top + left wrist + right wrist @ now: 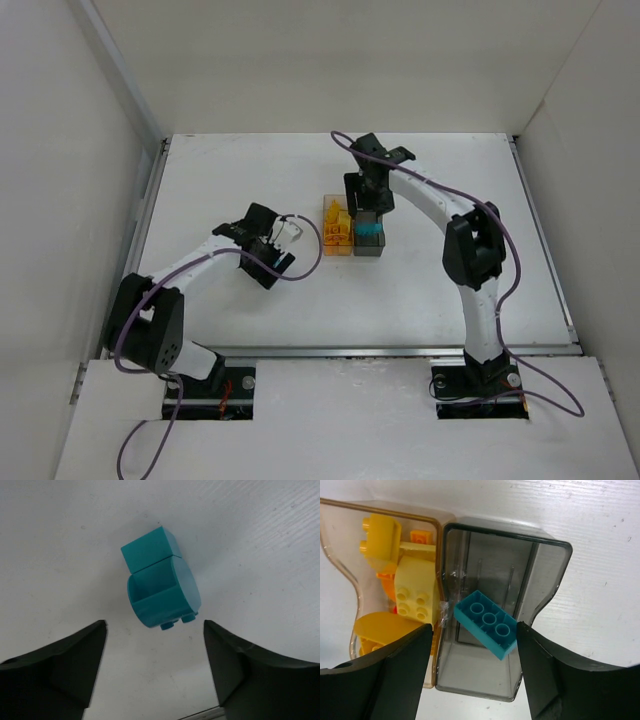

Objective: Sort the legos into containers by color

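The joined containers stand mid-table: the amber-orange box (337, 230) holds yellow and orange legos (412, 587), and the smoky grey box (371, 238) holds a teal brick (486, 623), which lies tilted with its underside up. My right gripper (474, 628) is open and empty, right above the grey box (540, 570) with a finger on each side of the brick; it also shows in the top view (367, 205). My left gripper (154, 630) is open just short of two teal legos (160, 582) that touch each other on the table. In the top view the left gripper (285, 236) hides them.
White walls enclose the white table (450, 290) on three sides. The amber box's wall (350, 555) shows at the left of the right wrist view. The right arm (470, 250) reaches in from the right of the boxes.
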Robot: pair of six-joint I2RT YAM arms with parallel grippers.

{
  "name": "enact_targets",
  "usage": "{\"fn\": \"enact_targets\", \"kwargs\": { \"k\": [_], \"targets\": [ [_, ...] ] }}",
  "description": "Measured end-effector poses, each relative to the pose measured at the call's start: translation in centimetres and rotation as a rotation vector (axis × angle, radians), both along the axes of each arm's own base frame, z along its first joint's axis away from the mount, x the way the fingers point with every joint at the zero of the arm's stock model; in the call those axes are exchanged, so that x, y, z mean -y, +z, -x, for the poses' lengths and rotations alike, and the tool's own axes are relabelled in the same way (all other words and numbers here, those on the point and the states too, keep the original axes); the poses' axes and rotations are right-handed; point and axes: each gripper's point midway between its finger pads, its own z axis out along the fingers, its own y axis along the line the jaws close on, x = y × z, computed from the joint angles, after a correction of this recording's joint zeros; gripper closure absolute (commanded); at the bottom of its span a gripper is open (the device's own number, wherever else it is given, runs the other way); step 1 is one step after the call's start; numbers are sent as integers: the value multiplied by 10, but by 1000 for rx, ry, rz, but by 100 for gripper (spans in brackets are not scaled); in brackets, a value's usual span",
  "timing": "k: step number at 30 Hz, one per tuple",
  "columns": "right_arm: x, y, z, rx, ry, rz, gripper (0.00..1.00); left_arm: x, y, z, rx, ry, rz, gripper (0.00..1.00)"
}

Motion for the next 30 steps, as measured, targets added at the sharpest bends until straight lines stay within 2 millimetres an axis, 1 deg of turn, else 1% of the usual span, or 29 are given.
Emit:
{"fn": "enact_targets", "kwargs": {
  "k": [3,4,5,7,8,9,10,13,16,17,18,19,20,21,23,24,27,28,29,30],
  "targets": [
    [-4,8,2,13,9,-11,27,1,-15,-1,-39,0,-15,47],
    [-4,12,3,21,10,-16,27,1,-21,0,-56,-1,-22,60],
    [-3,17,5,29,11,-22,27,1,-26,1,-73,2,-27,68],
    [-1,30,10,48,13,-36,27,1,-33,2,-97,3,-31,82],
    [0,37,12,60,13,-43,27,2,-33,2,-98,2,-27,93],
    [1,44,14,74,12,-50,27,3,-33,2,-97,5,-21,98],
    [3,52,16,87,12,-56,27,4,-33,1,-96,7,-17,100],
    [6,70,21,126,9,-75,27,7,-33,1,-95,7,-3,100],
    [6,83,30,160,27,-91,26,9,-30,0,-87,3,11,100],
    [5,86,35,170,40,-92,20,11,-26,-1,-75,0,25,100],
    [3,89,39,185,54,-94,20,12,-22,-1,-64,-4,36,100],
    [-1,90,50,204,85,-101,20,15,-16,-3,-39,-11,57,100],
    [-1,91,55,207,99,-101,20,16,-9,-3,-13,-19,75,100],
    [-3,93,64,215,119,-107,20,18,-2,-4,23,-34,100,100],
    [-6,97,78,224,152,-115,20,20,12,-2,77,-62,135,100],
    [-8,101,82,235,167,-121,20,21,17,-1,98,-73,148,100],
    [-11,111,88,274,210,-143,20,27,37,-2,161,-111,195,100],
    [-12,115,91,291,231,-155,18,29,44,0,179,-131,211,100],
    [-13,118,96,311,263,-165,18,32,51,2,197,-159,235,100],
    [-15,123,106,324,308,-181,18,36,59,5,216,-191,261,100]
  ]
}}
